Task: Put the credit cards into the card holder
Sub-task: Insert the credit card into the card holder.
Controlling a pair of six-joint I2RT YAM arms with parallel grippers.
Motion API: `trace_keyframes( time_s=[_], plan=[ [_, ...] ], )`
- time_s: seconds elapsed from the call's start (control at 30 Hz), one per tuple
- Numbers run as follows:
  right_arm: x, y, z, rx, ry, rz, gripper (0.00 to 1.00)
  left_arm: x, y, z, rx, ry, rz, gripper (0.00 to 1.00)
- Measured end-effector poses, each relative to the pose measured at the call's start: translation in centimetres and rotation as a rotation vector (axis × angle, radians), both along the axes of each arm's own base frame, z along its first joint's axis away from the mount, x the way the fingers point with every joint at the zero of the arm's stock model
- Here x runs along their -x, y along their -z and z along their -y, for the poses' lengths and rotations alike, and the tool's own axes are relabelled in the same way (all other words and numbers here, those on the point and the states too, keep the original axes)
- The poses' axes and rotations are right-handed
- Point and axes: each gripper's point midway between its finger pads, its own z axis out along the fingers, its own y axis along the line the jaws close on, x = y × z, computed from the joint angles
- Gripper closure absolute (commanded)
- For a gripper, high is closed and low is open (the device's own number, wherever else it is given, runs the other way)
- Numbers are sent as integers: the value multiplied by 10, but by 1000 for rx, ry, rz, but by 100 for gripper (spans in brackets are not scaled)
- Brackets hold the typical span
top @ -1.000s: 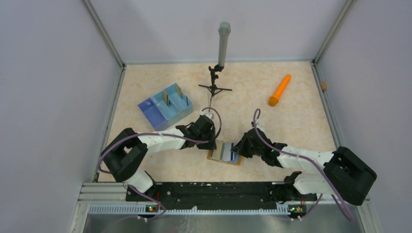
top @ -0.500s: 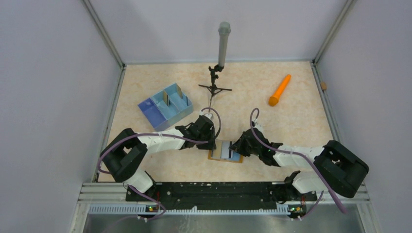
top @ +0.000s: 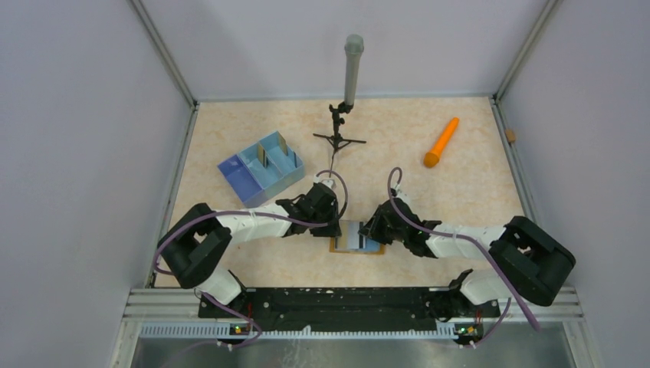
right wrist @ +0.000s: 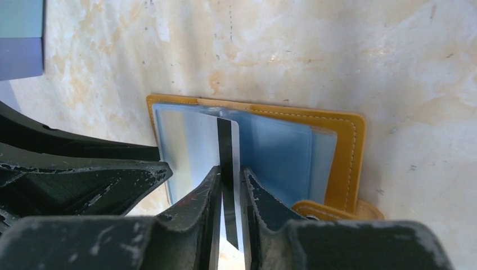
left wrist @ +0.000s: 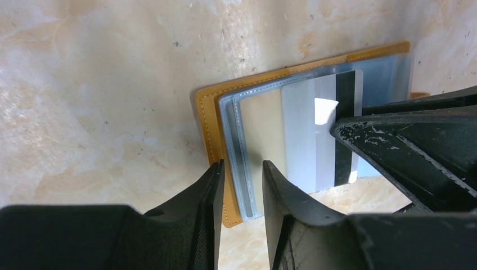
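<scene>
The mustard-orange card holder (top: 337, 244) lies open on the table between my arms, with blue-grey pockets inside. My left gripper (top: 335, 227) sits at its left edge. In the left wrist view (left wrist: 242, 169) the jaws stand narrowly apart, with the holder's stitched edge (left wrist: 207, 121) between them. My right gripper (top: 374, 231) is slightly open around a silver-grey credit card with a dark stripe (right wrist: 228, 140), whose far end lies over the left pocket (left wrist: 306, 140). The snap tab (right wrist: 332, 211) shows at the right. Two more cards (top: 263, 156) stand upright in the blue tray.
A blue divided tray (top: 247, 181) stands at the back left, its corner also in the right wrist view (right wrist: 21, 39). A grey cylinder on a small black tripod (top: 352, 73) stands at the back centre. An orange cone-shaped stick (top: 441, 142) lies at the back right.
My right gripper has moved left with the striped card, which now reaches further across the open holder. My left gripper has stayed at the holder's left edge.
</scene>
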Motion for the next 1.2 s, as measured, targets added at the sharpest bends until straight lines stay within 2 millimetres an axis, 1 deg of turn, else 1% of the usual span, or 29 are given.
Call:
trace_keyframes(
  time_s=[0.2, 0.3, 0.43, 0.63, 0.7, 0.77, 0.9, 1.2],
  plan=[
    [3, -4, 9, 101, -28, 7, 68, 8, -4, 0, 15, 2, -24, 56],
    [4, -6, 13, 145, -43, 10, 65, 12, -9, -3, 18, 0, -27, 54],
    [6, -6, 17, 185, -62, 7, 65, 12, -14, -1, 39, -3, -26, 54],
    [11, -6, 15, 197, -90, 7, 72, 21, -5, -4, 39, 4, -61, 57],
    [13, -6, 14, 195, -100, 5, 74, 24, -1, -3, 41, 6, -76, 59],
    [15, -6, 12, 191, -111, 1, 76, 24, -1, -1, 59, 8, -82, 61],
    [18, -7, 5, 186, -135, -7, 78, 27, 0, 2, 83, 14, -94, 63],
    [18, -8, -15, 194, -191, -6, 78, 31, 0, 8, 137, 13, -117, 64]
  ],
)
